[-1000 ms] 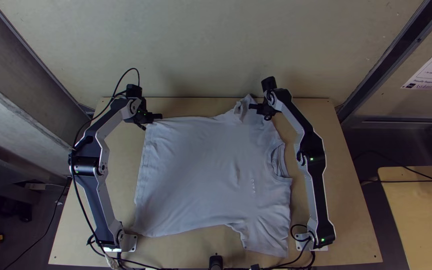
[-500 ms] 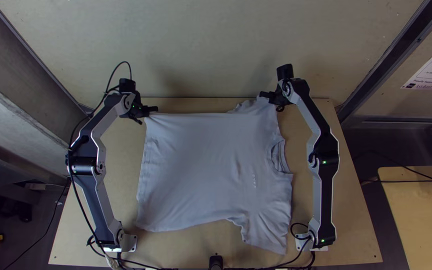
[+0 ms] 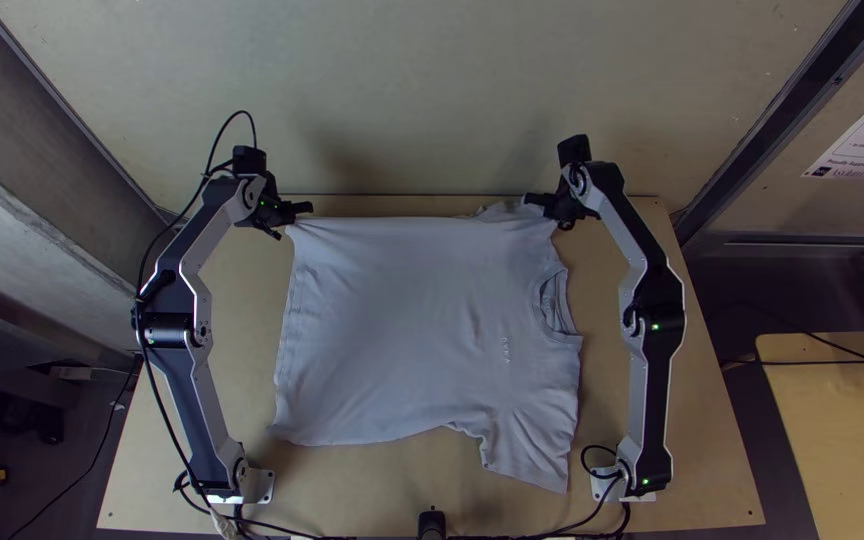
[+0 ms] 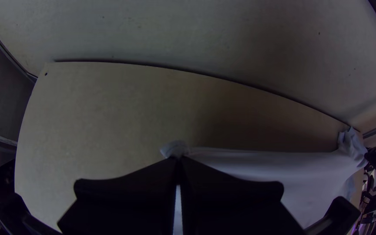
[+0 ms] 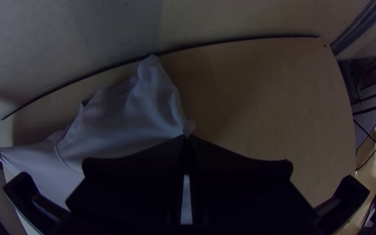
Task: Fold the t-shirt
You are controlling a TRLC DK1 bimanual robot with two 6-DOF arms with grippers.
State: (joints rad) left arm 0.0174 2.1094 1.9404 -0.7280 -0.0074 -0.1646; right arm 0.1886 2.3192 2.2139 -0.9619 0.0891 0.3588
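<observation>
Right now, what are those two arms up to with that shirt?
The left gripper and the right gripper are each pinching the light-coloured t-shirt near its far edge, the left at the hem corner, the right by the sleeve side. The fabric runs taut between them, while the rest spreads toward the near side of the wooden table, neckline facing the right arm. The task is folding it, and this far side isn't folded over yet.
</observation>
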